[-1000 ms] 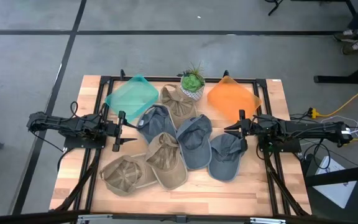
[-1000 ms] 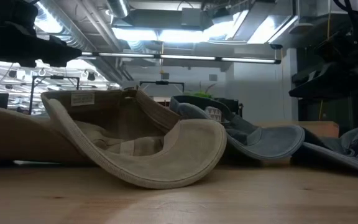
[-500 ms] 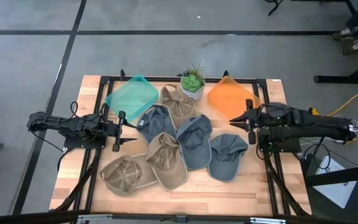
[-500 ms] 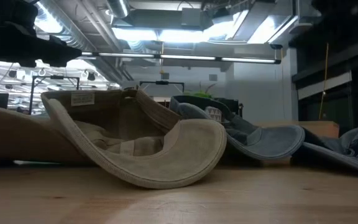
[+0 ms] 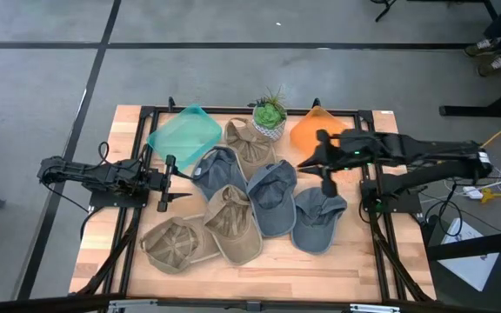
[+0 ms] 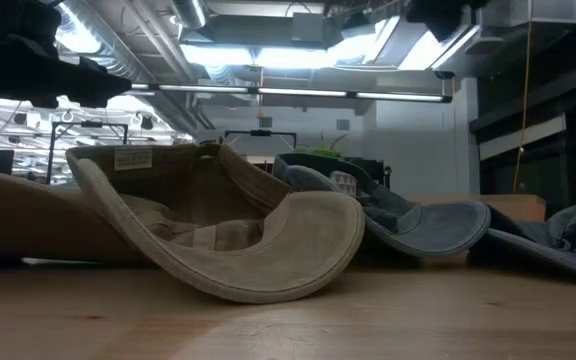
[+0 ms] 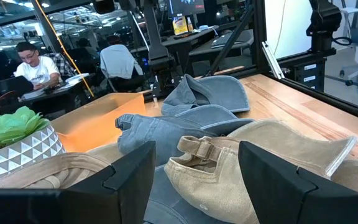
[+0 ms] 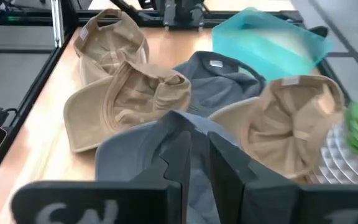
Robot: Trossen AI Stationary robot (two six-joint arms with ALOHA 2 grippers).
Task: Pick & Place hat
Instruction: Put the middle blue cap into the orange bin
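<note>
High view showed the wooden tabletop (image 5: pixel 355 261) covered with caps, with the potted plant (image 5: pixel 270 115) at its far edge as the landmark. Far left of the plant and nearer the camera, the left end effector (image 5: pixel 165 181) waited with its fingers spread wide, holding nothing, just beside a blue-grey cap (image 5: pixel 217 167). A teal bin (image 5: pixel 183 135) lay left of the plant. Tan caps lay in front of the plant: one (image 5: pixel 249 143) touching its pot, another (image 5: pixel 233 224) farther forward, and a third (image 5: pixel 172 243) at the near left. Two more blue-grey caps (image 5: pixel 274 198) (image 5: pixel 317 217) lay forward and right of the plant. An orange bin (image 5: pixel 307 135) sat right of the plant. The right end effector (image 5: pixel 318 163) hung over that bin's near edge, fingers narrowed almost together and empty.
</note>
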